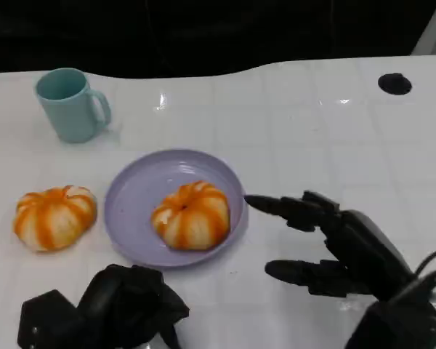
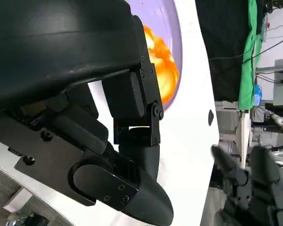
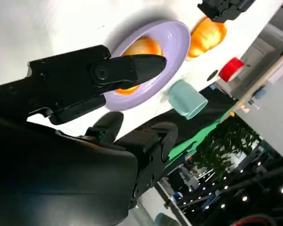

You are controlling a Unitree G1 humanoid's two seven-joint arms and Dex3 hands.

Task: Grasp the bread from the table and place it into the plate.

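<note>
One orange-and-white striped bread point(image 1: 191, 214) lies in the purple plate point(image 1: 142, 185) at the table's middle. A second bread point(image 1: 54, 216) sits on the table left of the plate. My right hand point(image 1: 341, 243) hovers just right of the plate, fingers spread toward its rim, holding nothing. My left hand point(image 1: 116, 305) stays low near the front edge, below the plate, fingers curled in on nothing. The right wrist view shows the plate point(image 3: 174, 42), its bread point(image 3: 144, 47) behind my fingers point(image 3: 108, 75), and the other bread point(image 3: 208, 34). In the left wrist view the plated bread point(image 2: 162, 61) lies beyond my left hand point(image 2: 127, 141).
A teal mug point(image 1: 69, 104) stands at the back left, seen too in the right wrist view as the mug point(image 3: 186, 99). A black round mark point(image 1: 394, 83) sits at the back right of the white table. Bare tabletop stretches right of the plate.
</note>
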